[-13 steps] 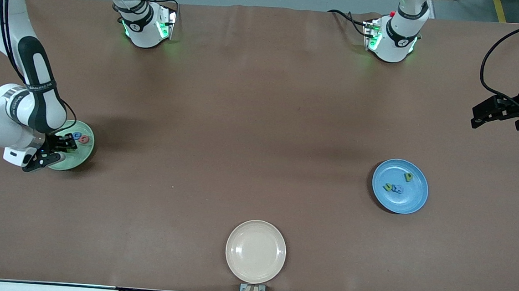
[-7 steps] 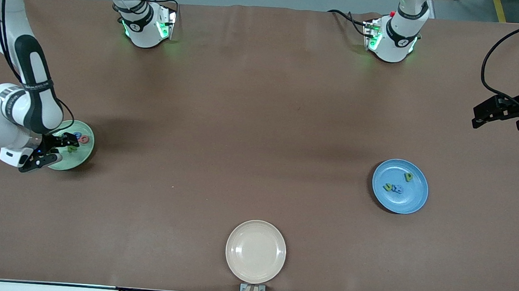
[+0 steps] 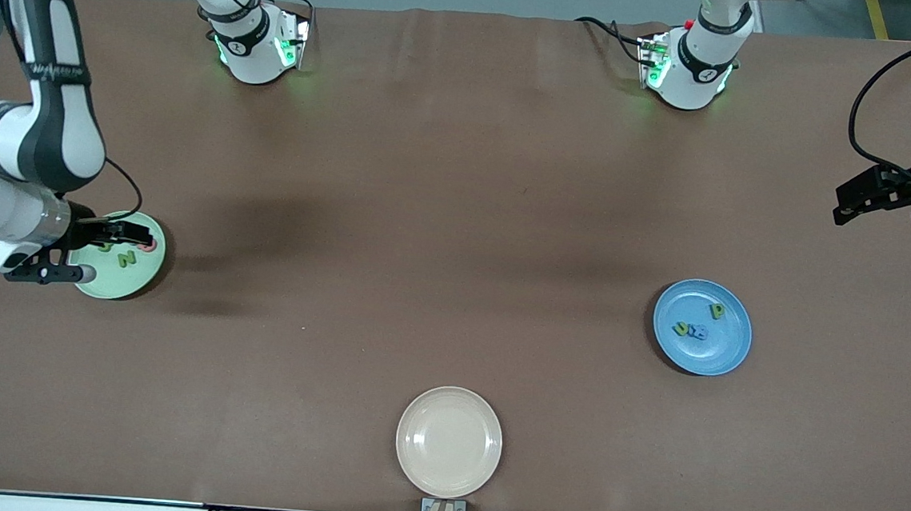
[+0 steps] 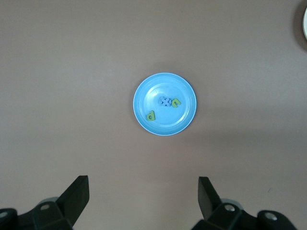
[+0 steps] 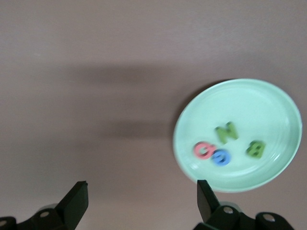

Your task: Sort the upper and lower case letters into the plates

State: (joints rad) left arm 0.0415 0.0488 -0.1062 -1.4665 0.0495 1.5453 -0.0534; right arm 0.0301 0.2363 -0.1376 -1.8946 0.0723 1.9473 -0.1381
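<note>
Seemingly finished: capitals in green plate (image 3: 119, 268), small letters in blue plate (image 3: 703, 327); both grippers spread, empty

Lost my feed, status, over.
Right tool open over green plate, empty. Left tool open, waiting. Letters in both plates; blue plate. Nothing blocking.

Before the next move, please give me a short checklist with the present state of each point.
1. Right gripper open, holding nothing, over the pale green round plastic plate: ok.
2. Four letters lie in the green plate: ok.
3. Three letters lie in the blue round plastic plate: ok.
4. Left gripper open, waiting high over the table: ok.
5. Beige cream plate holds no letter: ok.
</note>
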